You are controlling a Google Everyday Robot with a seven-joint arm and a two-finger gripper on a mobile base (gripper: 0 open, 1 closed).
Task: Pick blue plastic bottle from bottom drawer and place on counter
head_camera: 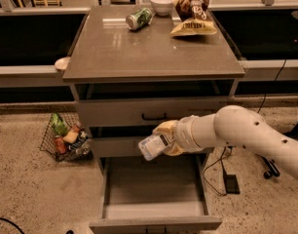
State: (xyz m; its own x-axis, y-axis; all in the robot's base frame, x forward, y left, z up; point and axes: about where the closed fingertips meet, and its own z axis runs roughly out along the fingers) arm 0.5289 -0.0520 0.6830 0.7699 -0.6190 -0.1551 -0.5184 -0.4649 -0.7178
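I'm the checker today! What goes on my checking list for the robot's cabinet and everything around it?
Surface: counter, glossy grey-brown, with items along its back edge.
Job's things: blue plastic bottle tilted in the air above the pulled-out bottom drawer.
Clutter: green can on its side, white bowl and chip bag on the counter.
Grippers: gripper in front of the middle drawer, shut on the bottle.
Cables: dark cable and black block on the floor right of the cabinet.
Surroundings: wire basket of packets on the floor at left.
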